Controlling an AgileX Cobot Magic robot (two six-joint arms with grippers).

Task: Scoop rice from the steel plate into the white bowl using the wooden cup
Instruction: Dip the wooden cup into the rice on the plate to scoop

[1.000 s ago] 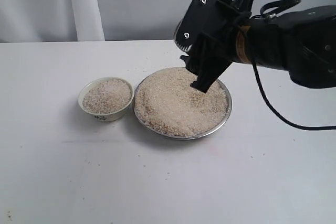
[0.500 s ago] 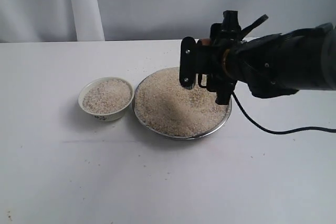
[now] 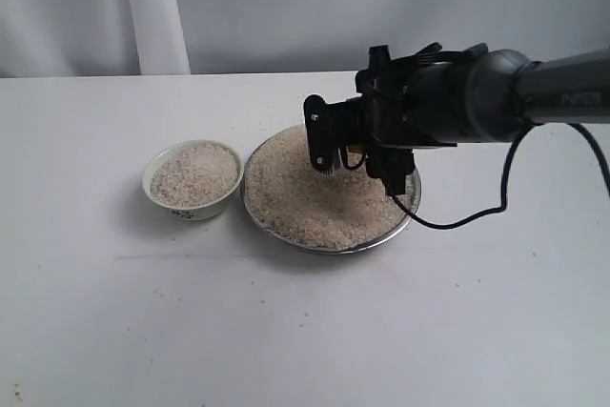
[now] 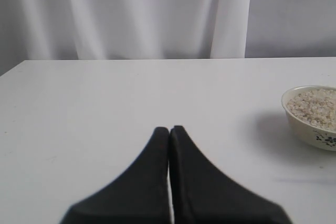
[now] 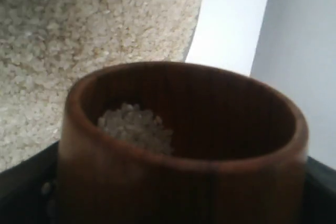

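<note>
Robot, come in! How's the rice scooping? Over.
Right gripper: jaws clamp wooden cup, little rice inside, over steel plate. Left gripper: jaws shut, empty. White bowl full, unblocked.

Right gripper [image 3: 357,169] tilted low; left gripper [image 4: 169,129] fingers pressed together

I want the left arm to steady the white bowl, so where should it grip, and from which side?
Likely its rim, pinched from the side away from the steel plate: the white bowl stands upright, filled with rice, the plate close beside it.
</note>
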